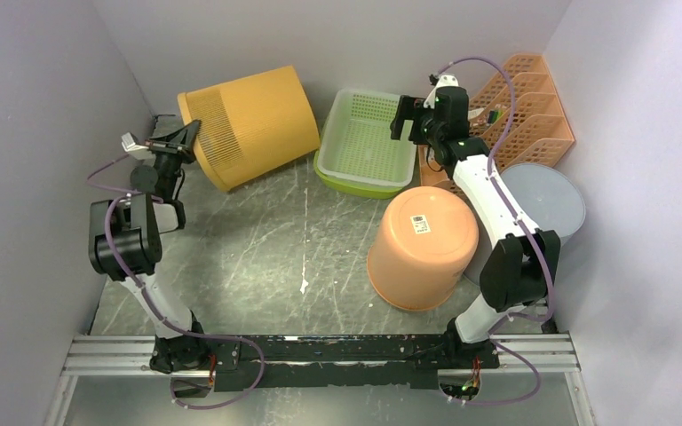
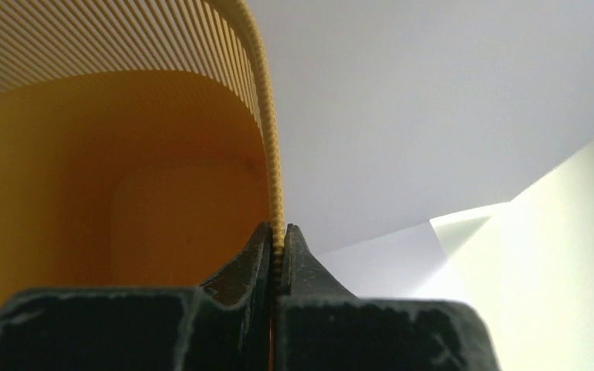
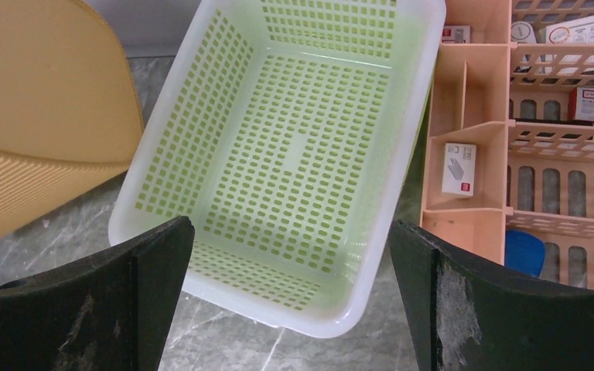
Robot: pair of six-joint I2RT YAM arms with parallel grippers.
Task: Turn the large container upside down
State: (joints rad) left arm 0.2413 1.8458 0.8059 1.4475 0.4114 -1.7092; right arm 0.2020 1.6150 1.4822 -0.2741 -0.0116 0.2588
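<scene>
1. Left claw [image 2: 278, 236]: its 2 black fingers [image 2: 241, 267] are pinched tight on the beaded rim of item 3, 1 finger inside the mouth and 1 outside. It sits at the far-left of the table, close to the side wall.

2. Right claw [image 3: 290, 228]: jaws spread wide, nothing between them. It hangs over the right edge of item 4.

3. Large yellow plastic container with finely ribbed walls [image 1: 249, 124]: the task's thing. It is tipped over on its side at the far-left of the table, mouth facing left toward the left claw, closed base pointing right toward item 4. The left wrist view looks straight into its smooth yellow interior.

4. Pale green perforated plastic basket, rectangular [image 1: 320, 160]: upright, just right of item 3, by the back wall.

5. Peach slotted plastic organiser rack [image 1: 533, 115]: far-right corner, beside item 4; small boxes and a blue object show in its compartments.

6. Orange plastic bucket [image 1: 422, 248]: standing mouth-down at centre-right, a white label on its upturned base.

7. Grey-blue round tub [image 1: 551, 200]: right of item 6, partly hidden behind the right arm.

8. Grey marble-patterned table [image 1: 257, 248]: bears all of the above.
</scene>
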